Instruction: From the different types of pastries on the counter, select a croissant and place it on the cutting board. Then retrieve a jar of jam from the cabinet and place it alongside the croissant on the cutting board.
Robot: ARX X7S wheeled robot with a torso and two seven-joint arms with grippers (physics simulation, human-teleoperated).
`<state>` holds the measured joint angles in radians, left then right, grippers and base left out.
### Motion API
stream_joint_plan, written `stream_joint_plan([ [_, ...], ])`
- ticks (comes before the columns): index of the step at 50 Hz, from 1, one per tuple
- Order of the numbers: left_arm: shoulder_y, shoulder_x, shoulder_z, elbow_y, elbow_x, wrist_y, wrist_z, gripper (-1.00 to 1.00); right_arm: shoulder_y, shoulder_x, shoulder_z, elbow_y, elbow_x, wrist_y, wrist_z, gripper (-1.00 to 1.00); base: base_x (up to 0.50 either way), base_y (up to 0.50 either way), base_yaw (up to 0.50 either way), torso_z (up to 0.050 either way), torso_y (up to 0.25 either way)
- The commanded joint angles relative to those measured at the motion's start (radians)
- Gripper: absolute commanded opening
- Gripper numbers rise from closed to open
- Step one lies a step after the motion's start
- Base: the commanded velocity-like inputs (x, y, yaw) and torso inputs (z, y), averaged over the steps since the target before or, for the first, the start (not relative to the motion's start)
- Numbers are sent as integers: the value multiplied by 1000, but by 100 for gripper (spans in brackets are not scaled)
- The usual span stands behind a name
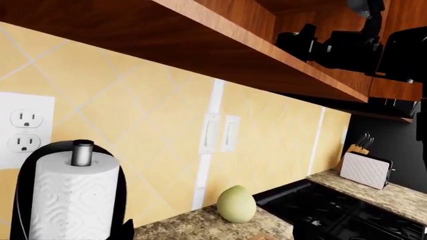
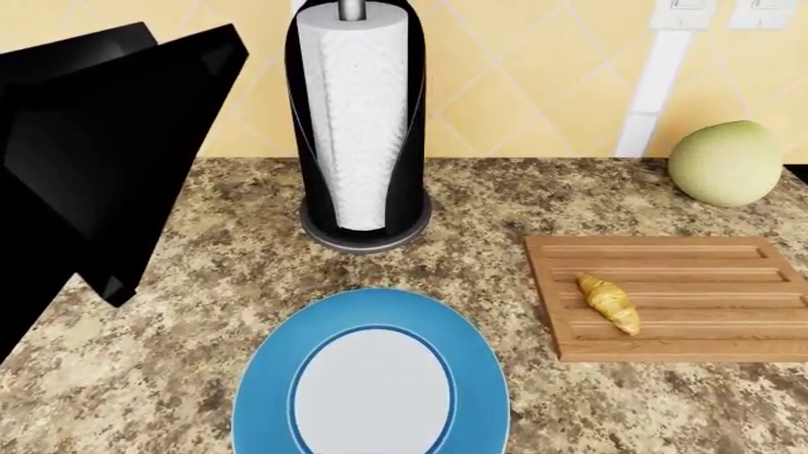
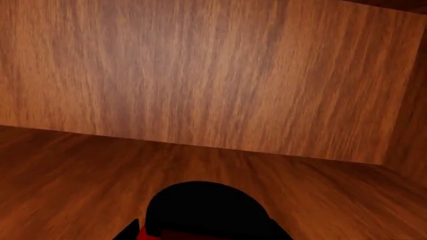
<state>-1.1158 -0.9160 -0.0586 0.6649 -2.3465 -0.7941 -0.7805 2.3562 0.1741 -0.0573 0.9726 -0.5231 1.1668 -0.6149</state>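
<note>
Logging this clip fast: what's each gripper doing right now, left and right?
Left gripper: open and empty.
Right gripper: inside the wooden cabinet, at the jar of jam; fingertips on either side of its lid, but whether closed on it cannot be told.

We saw speckled granite counter (image 2: 215,284). On it stood black paper towel holder (image 2: 362,123), upright near wall. Blue-and-white plate (image 2: 373,378) lay in front of holder, at near edge. Wooden cutting board (image 2: 707,260) lay flat to plate's right. Pale green round fruit (image 2: 725,163) rested behind board, near wall.
</note>
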Motion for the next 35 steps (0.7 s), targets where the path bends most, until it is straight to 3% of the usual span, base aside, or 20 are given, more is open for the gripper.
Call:
stream_joint_plan([
  [1, 1, 2, 5, 2, 3, 3, 0, 100, 0, 5, -1, -6, 3, -2, 5, -100, 0, 0, 0, 0, 0],
  [9, 6, 3, 2, 3, 9, 7, 0, 100, 0, 12, 5, -71, 12, 19, 4, -100, 0, 0, 0, 0, 2],
  [23, 2, 1, 1, 6, 6, 18, -4, 100, 0, 29, 19, -203, 88, 54, 44, -100, 0, 0, 0, 0, 247],
  [35, 4, 2, 0, 8, 12, 19, 0, 100, 0, 41, 22, -342, 112, 108, 21, -100, 0, 0, 0, 0, 0],
])
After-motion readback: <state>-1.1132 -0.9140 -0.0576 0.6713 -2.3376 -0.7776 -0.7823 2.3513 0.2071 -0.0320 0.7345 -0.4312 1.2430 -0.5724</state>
